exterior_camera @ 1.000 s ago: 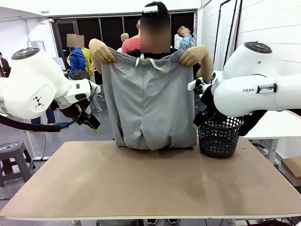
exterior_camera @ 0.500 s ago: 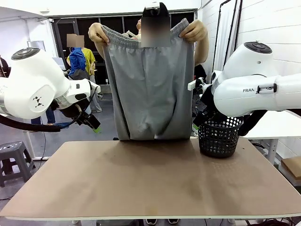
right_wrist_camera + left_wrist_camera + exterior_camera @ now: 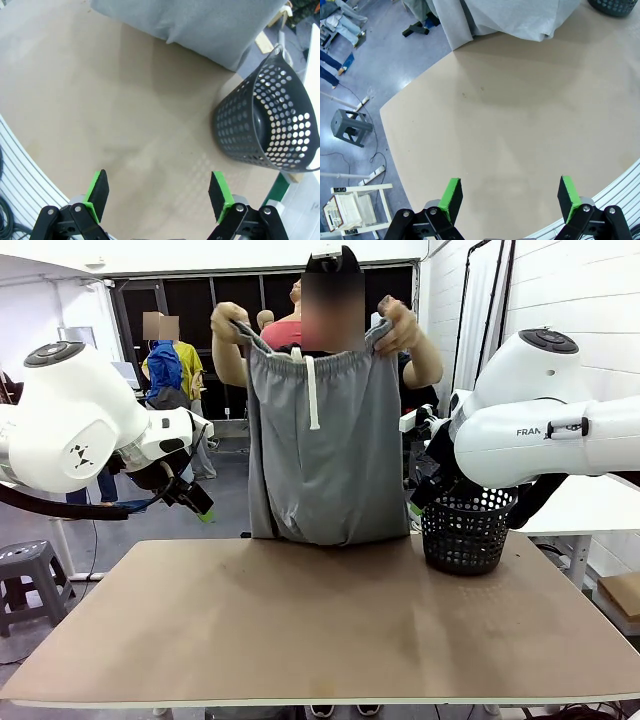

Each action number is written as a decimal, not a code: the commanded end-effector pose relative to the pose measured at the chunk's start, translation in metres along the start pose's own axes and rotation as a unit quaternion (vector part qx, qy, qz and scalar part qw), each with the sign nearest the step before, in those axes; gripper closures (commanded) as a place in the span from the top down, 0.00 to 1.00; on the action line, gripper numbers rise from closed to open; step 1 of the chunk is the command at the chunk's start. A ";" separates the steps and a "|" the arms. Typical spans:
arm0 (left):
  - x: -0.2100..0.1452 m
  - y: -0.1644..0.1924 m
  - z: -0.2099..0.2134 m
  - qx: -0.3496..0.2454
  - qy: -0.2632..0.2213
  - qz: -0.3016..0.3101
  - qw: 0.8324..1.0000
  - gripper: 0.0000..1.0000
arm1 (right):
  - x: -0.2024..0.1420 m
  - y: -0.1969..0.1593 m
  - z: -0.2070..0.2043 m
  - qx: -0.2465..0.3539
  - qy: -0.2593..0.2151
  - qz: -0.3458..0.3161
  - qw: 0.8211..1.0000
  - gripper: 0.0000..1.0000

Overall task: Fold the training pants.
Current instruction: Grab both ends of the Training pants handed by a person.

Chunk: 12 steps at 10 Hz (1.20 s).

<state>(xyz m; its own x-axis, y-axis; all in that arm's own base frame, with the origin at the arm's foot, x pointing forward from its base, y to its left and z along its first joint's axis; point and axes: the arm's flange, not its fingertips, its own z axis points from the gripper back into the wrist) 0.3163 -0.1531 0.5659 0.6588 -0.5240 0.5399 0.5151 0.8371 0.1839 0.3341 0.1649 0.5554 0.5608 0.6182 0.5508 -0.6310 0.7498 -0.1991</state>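
A person at the far side holds the light grey training pants (image 3: 325,455) up by the waistband with both hands (image 3: 232,322). A white drawstring (image 3: 311,390) hangs down the front, and the lower part bunches at the table's far edge. The same grey fabric shows at the top of the left wrist view (image 3: 515,17) and the right wrist view (image 3: 200,25). My left gripper (image 3: 196,502) hovers left of the pants, open and empty (image 3: 509,195). My right gripper (image 3: 422,502) sits beside the basket, open and empty (image 3: 159,192).
A black perforated basket (image 3: 467,530) stands at the table's far right (image 3: 272,127). The tan table (image 3: 320,625) spreads bare in front of the pants. A grey stool (image 3: 28,575) stands on the floor left of the table. People stand in the background.
The person has turned the waistband, so the white drawstring now faces me. The hanging cloth has narrowed. Both arms have stayed still.
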 end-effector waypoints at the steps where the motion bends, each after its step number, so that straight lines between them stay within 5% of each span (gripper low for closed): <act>1: 0.001 0.001 -0.001 0.000 -0.004 0.001 1.000 1.00 | 0.000 0.000 -0.001 0.004 -0.001 -0.001 1.000 1.00; 12: 0.001 0.001 -0.001 0.000 -0.004 0.001 1.000 1.00 | 0.000 0.000 -0.001 0.004 -0.001 -0.001 1.000 1.00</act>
<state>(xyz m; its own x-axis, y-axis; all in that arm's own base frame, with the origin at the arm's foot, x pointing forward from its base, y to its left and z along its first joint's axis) 0.3163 -0.1531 0.5659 0.6588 -0.5240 0.5399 0.5151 0.8372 0.1839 0.3341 0.1649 0.5554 0.5608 0.6182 0.5508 -0.6310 0.7498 -0.1991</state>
